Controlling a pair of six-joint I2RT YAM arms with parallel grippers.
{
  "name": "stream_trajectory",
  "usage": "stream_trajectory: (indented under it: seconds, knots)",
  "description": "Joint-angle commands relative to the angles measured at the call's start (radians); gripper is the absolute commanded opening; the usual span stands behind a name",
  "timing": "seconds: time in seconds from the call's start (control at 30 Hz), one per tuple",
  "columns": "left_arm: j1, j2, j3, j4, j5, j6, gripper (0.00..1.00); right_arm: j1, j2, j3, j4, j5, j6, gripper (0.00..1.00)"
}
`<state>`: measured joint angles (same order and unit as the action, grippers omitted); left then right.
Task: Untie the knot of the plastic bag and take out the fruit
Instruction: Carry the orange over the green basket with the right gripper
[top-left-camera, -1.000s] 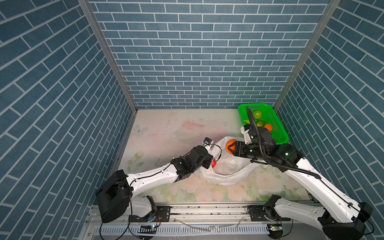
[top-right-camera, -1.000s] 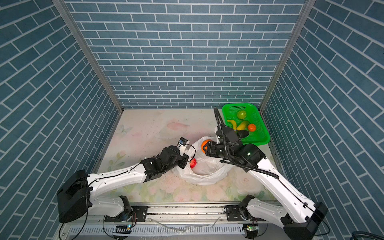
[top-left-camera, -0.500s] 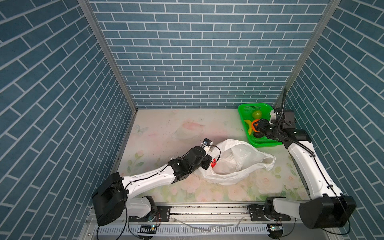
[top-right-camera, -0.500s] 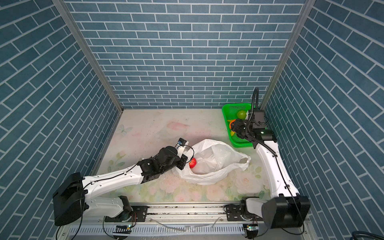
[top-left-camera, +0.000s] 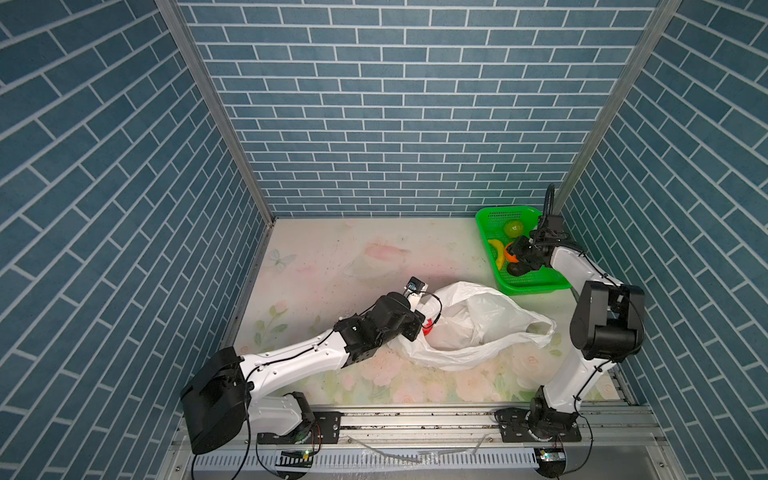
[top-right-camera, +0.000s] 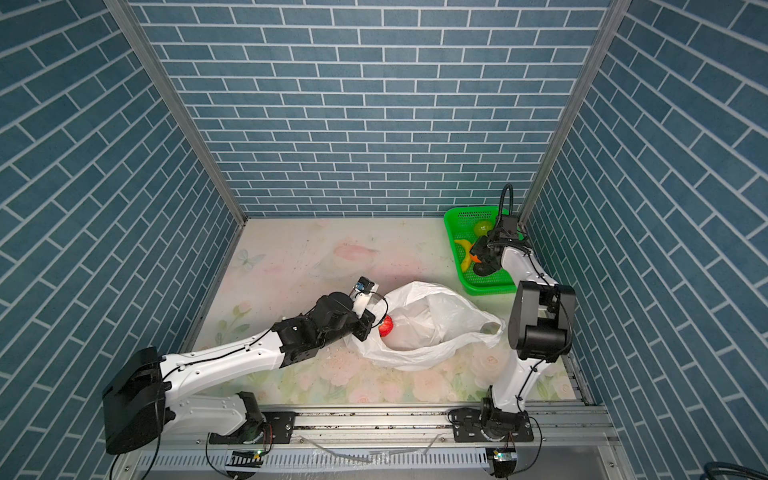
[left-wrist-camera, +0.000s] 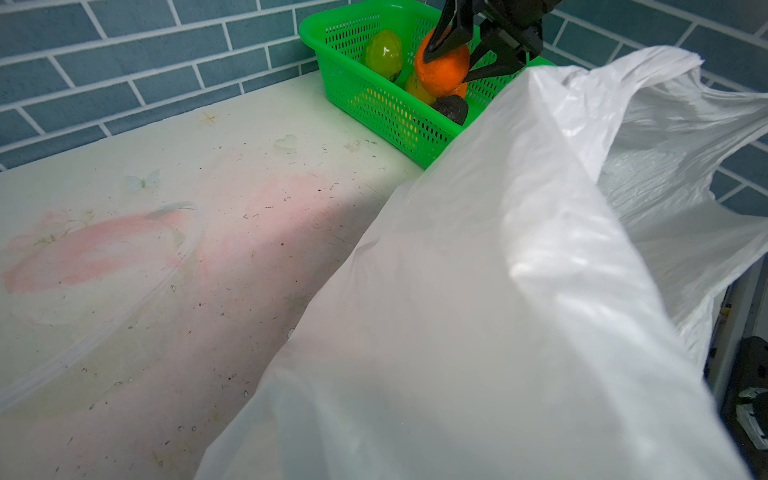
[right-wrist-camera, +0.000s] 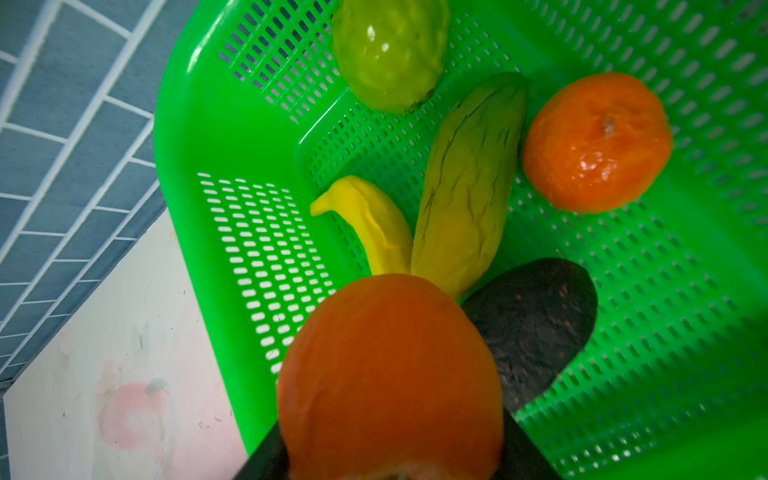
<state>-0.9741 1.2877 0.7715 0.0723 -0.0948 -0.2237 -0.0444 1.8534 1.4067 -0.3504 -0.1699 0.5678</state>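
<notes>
Orange fruit (right-wrist-camera: 390, 374) pinched between right gripper (left-wrist-camera: 457, 62) fingers over green basket (top-left-camera: 490, 220), left gripper (top-right-camera: 368, 330) fingers pressed together on white plastic bag (top-left-camera: 490, 316) rim, small red fruit (top-right-camera: 386, 325) inside mouth

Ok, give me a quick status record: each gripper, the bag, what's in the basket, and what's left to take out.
left gripper: shut on the rim of the plastic bag
right gripper: shut on an orange, held over the green basket, not yet released
plastic bag: mouth open, not tied
in basket: green apple, banana, mango, second orange, avocado
left in bag: red fruit just inside the mouth, beside the left gripper; anything deeper is hidden
</notes>
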Motion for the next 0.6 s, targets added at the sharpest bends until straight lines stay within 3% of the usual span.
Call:
stream_trajectory:
  seconds: [0.0, 0.23, 0.57]
  knots:
    - [-0.004, -0.022, -0.010, -0.003, 0.016, 0.016, 0.00, -0.003, 0.050, 0.106, 0.032, 0.012, -0.035, 0.58]
    - [-0.004, -0.023, -0.009, -0.005, 0.021, 0.018, 0.00, -0.005, 0.112, 0.175, -0.024, 0.018, -0.045, 0.77]
    - [-0.005, -0.023, -0.005, -0.001, 0.037, 0.023, 0.00, -0.002, 0.019, 0.133, -0.043, 0.009, -0.059, 0.79]
